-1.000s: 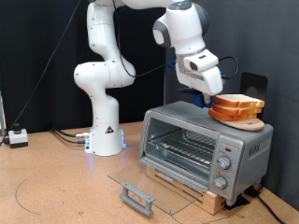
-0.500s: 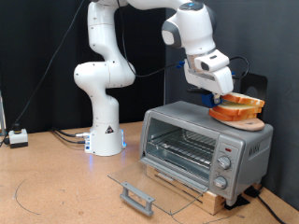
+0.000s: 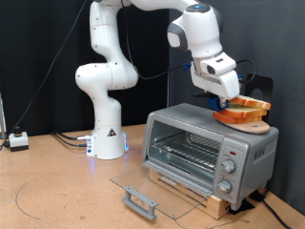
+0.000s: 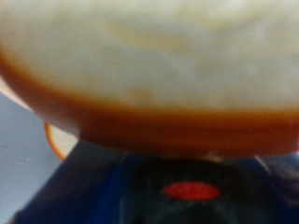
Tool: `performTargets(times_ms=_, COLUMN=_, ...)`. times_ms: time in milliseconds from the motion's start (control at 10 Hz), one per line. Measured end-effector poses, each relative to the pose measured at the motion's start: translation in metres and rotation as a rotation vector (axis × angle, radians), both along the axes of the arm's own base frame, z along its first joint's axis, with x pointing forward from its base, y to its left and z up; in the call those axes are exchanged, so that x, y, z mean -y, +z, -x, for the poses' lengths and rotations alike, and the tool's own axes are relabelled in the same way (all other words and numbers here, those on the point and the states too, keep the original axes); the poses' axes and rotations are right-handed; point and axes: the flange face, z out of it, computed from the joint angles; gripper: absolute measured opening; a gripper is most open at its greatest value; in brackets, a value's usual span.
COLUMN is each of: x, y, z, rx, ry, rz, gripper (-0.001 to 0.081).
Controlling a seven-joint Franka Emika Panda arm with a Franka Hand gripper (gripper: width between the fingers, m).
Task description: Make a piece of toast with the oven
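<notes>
The silver toaster oven (image 3: pixel 205 148) stands on a wooden base at the exterior view's right. Its glass door (image 3: pixel 157 188) lies open and flat, grey bar handle (image 3: pixel 140 202) in front, and the wire rack shows inside. On the oven's top, a tan round wooden board (image 3: pixel 240 120) carries three bread slices (image 3: pixel 250 103). My gripper (image 3: pixel 229 98) is at the left edge of the slices, just above the board. In the wrist view one slice (image 4: pixel 149 56) fills the frame very close, pale face and golden-orange crust. My blue fingers show below it.
The robot's white base (image 3: pixel 107 138) stands behind and left of the oven. A small white box with cables (image 3: pixel 17 140) lies at the far left of the brown table (image 3: pixel 67 191). A black curtain closes the back.
The gripper has moved to the right. The oven, door and board have not moved.
</notes>
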Motion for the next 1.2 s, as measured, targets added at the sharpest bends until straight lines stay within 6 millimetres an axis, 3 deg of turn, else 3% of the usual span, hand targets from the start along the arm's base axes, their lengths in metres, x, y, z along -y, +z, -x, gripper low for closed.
performTargets(times_ms=800, x=0.021, y=0.005, z=-0.009, rx=0.002, ry=-0.031, rz=-0.02, gripper=0.0413)
performTargets(times_ms=1200, x=0.027, y=-0.001, z=-0.004, rx=-0.079, ry=0.029, rz=-0.093, gripper=0.0413)
